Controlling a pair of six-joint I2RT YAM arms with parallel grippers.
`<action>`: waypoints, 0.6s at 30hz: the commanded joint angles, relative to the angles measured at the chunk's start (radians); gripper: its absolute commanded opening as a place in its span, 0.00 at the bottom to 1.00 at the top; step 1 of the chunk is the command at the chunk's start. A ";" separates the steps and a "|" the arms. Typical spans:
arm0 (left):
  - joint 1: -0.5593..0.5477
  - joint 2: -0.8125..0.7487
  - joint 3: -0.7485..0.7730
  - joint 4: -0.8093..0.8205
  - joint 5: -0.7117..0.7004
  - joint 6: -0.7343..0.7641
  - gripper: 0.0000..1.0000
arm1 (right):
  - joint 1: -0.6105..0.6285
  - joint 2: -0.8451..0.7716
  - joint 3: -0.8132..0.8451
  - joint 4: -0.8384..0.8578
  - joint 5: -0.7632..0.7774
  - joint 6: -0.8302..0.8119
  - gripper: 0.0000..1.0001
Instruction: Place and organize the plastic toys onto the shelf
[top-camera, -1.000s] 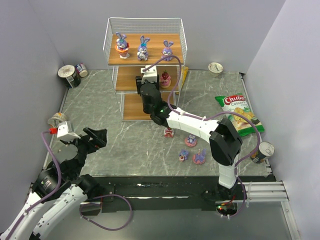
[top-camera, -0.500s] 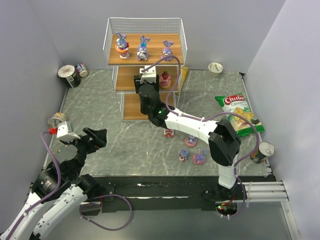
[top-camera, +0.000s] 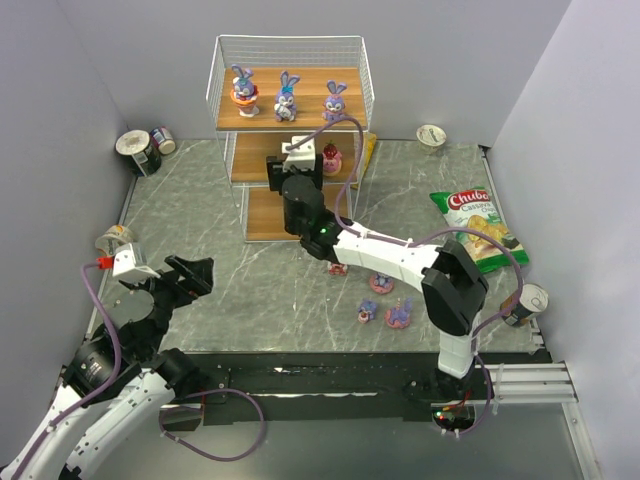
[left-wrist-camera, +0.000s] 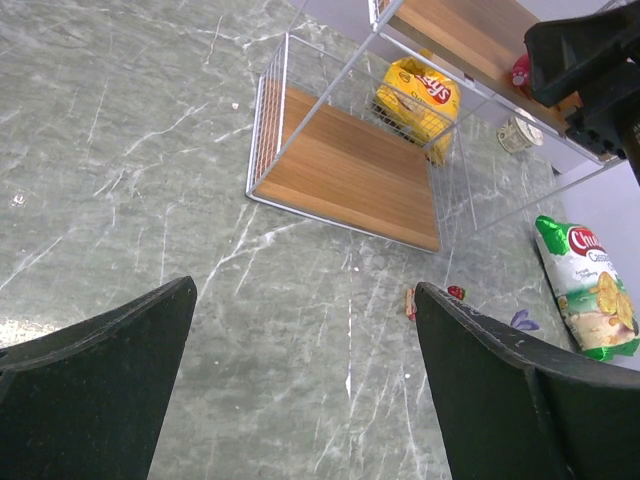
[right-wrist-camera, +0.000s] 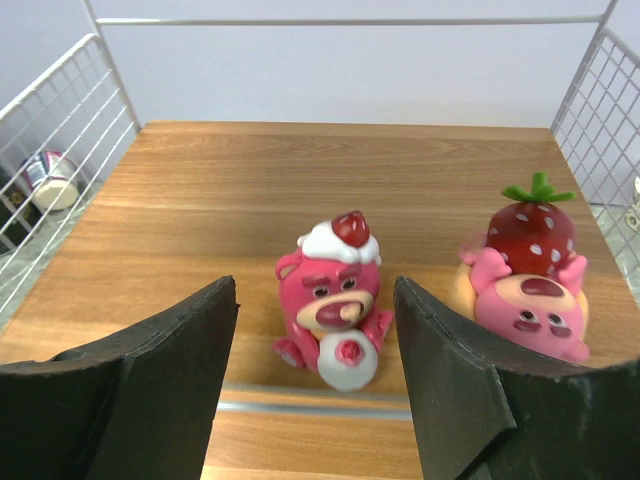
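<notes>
The shelf (top-camera: 215, 72) stands at the back, with three purple-blue bunnies (top-camera: 287, 97) on its top board. My right gripper (right-wrist-camera: 315, 330) reaches into the middle tier (right-wrist-camera: 250, 190) and is open. A pink bear toy (right-wrist-camera: 335, 300) with a strawberry on its head stands on the board between the fingers, with a gap on each side. A pink strawberry figure (right-wrist-camera: 530, 285) stands to its right. Several small toys (top-camera: 381, 283) lie on the table in front of the shelf. My left gripper (left-wrist-camera: 305, 300) hangs open over bare table at the near left.
A green-red chip bag (top-camera: 477, 225) lies at the right and a yellow bag (left-wrist-camera: 418, 95) sits behind the shelf. Cans stand at the back left (top-camera: 138, 150), left edge (top-camera: 115, 238) and right edge (top-camera: 525, 303). A cup (top-camera: 432, 135) is at the back right.
My right arm has shifted a little at the middle tier. The left arm has not moved.
</notes>
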 joint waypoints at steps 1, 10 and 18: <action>0.000 -0.014 0.012 -0.005 -0.020 -0.008 0.97 | 0.024 -0.103 -0.035 0.090 0.003 -0.017 0.71; 0.000 -0.022 0.012 -0.006 -0.022 -0.011 0.96 | 0.050 -0.240 -0.158 0.076 -0.042 0.026 0.72; 0.000 -0.030 0.010 0.000 -0.013 -0.007 0.96 | 0.050 -0.394 -0.275 -0.158 -0.190 0.232 0.29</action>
